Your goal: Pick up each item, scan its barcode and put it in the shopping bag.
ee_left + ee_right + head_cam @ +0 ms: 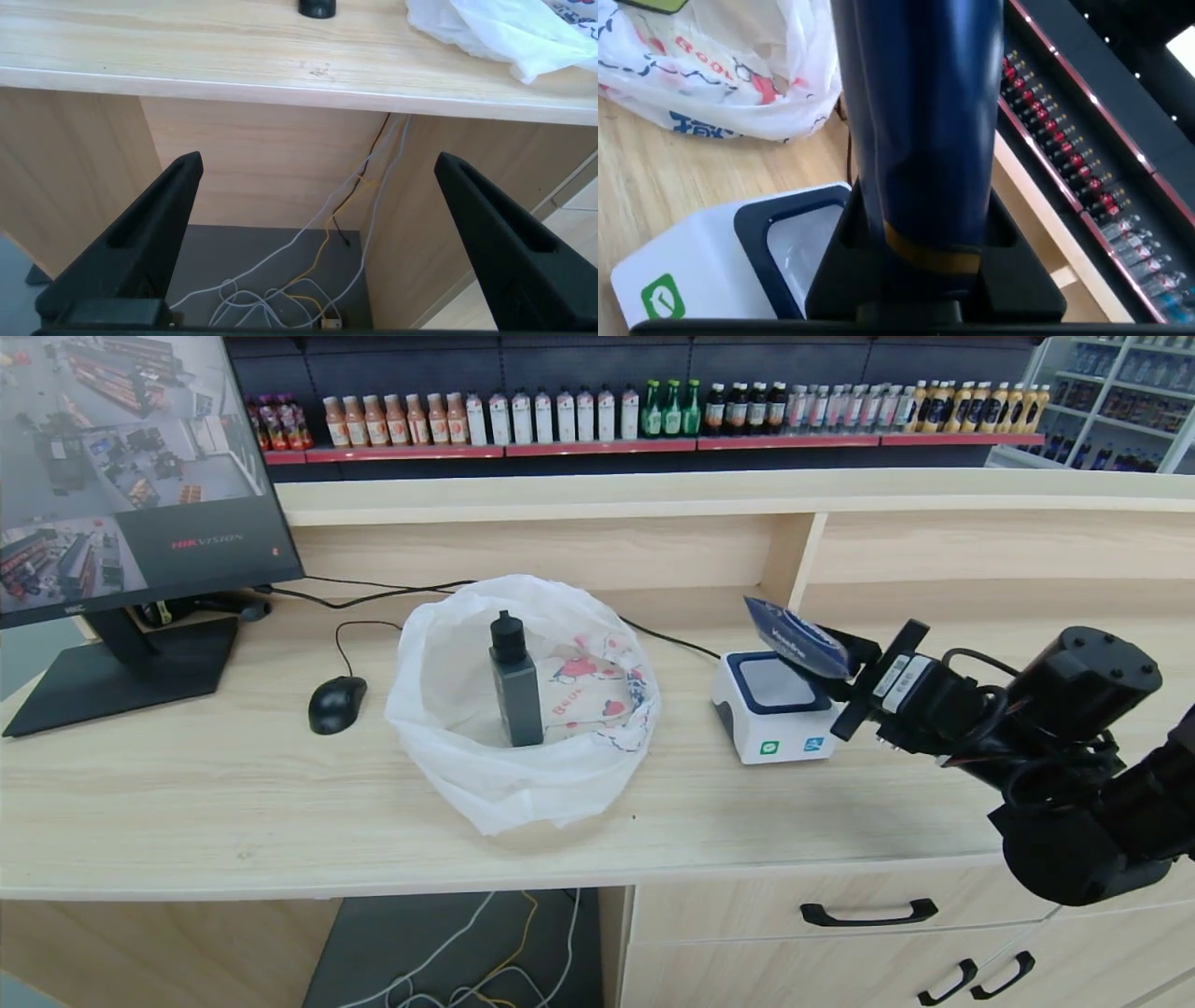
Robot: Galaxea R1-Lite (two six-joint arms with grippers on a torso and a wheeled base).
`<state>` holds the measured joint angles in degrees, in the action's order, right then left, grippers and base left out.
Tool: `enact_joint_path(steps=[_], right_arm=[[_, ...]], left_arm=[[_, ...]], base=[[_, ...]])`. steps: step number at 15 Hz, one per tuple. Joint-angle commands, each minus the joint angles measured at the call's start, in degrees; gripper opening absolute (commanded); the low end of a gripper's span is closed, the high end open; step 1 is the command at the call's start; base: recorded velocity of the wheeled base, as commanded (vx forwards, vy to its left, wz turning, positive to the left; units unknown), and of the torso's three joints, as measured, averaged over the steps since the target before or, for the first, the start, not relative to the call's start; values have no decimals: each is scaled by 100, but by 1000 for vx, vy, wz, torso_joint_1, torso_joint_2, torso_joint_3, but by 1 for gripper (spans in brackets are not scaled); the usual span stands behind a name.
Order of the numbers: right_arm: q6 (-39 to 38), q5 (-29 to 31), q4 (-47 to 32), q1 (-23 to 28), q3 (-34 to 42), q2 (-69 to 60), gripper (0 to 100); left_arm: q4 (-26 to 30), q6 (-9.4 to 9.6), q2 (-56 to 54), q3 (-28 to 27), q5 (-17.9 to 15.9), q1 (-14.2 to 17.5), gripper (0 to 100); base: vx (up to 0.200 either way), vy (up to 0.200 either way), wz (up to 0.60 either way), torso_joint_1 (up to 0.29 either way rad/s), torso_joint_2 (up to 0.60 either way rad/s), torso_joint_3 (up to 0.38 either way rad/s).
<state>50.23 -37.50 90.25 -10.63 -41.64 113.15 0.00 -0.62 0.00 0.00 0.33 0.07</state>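
Head view: the right gripper (836,663) clamps a glossy dark-blue pouch (798,639) just above the boxy white scanner (770,709). At the scanner's 9 o'clock, the crinkly white shopping bag (523,775) holds an upright grey bottle (515,686). Left wrist view: the left gripper (320,163) gapes wide, facing the pale wood-grain counter (187,47).

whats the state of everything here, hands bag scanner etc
left hand, open and empty
right hand, shut on the blue pouch
blue pouch, held over the scanner
bag, mouth open, on the counter
bottle, upright inside the bag
monitor, on
drawers, shut
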Motion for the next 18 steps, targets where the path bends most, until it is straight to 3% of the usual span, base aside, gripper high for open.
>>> enact_joint_path(steps=[1, 8, 18], right_arm=[[84, -82, -25, 35, -19, 348, 0], [163, -100, -25, -396, -336, 365, 0], [532, -601, -25, -352, -274, 84, 0]], left_arm=[[0, 1, 0, 0, 2, 1, 100], [0, 1, 0, 0, 2, 1, 100], [0, 1, 0, 0, 2, 1, 100]], base=[[0, 0, 0, 0, 0, 0], [0, 0, 0, 0, 0, 0], [0, 0, 0, 0, 0, 0]])
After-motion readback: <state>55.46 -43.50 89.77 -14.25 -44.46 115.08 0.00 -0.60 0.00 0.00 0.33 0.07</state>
